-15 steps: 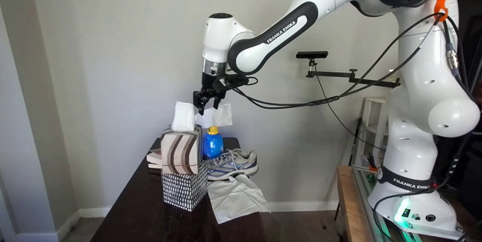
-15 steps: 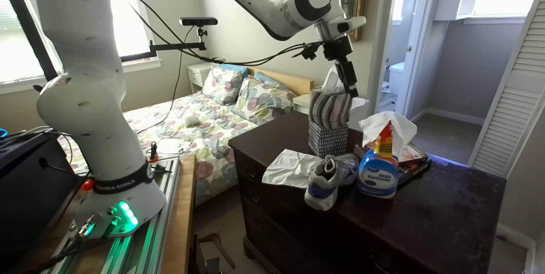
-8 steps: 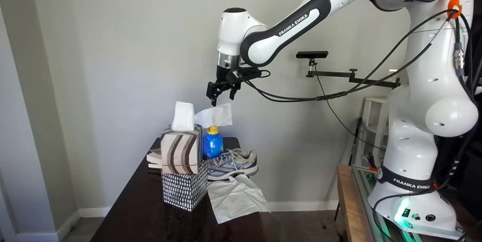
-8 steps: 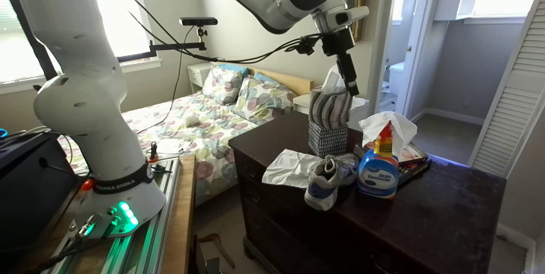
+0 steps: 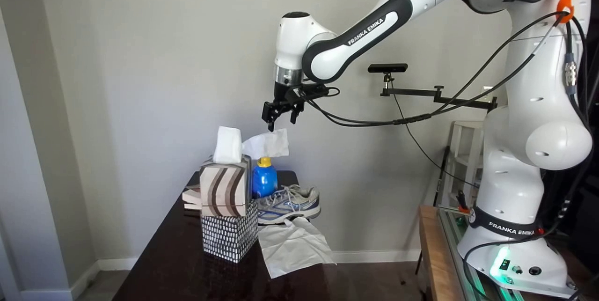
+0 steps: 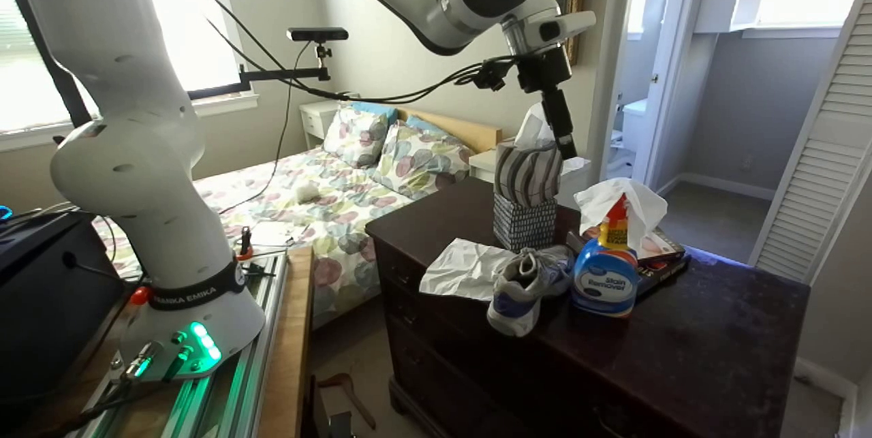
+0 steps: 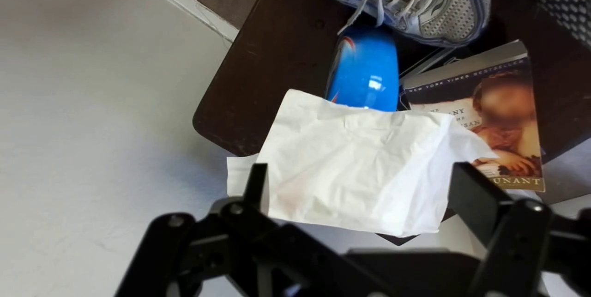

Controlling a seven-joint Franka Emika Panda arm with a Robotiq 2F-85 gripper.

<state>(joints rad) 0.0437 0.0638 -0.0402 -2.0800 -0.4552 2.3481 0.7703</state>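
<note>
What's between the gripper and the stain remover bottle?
A white tissue: it drapes over the top of the stain remover bottle, below the gripper. Shows in an exterior view and the wrist view.

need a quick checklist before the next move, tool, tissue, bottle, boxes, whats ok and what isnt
1. Tool open, nothing held: ok.
2. Tool apart from the draped tissue: ok, an exterior view shows a gap.
3. Stain Remover bottle upright: ok.
4. Same bottle uncovered at its top: not ok, the draped tissue lies over it.
5. Space around it free: not ok, the shoe and books sit close by.
6. Striped box firm on the patterned box: cannot tell; it is stacked there, but how firmly does not show.
</note>
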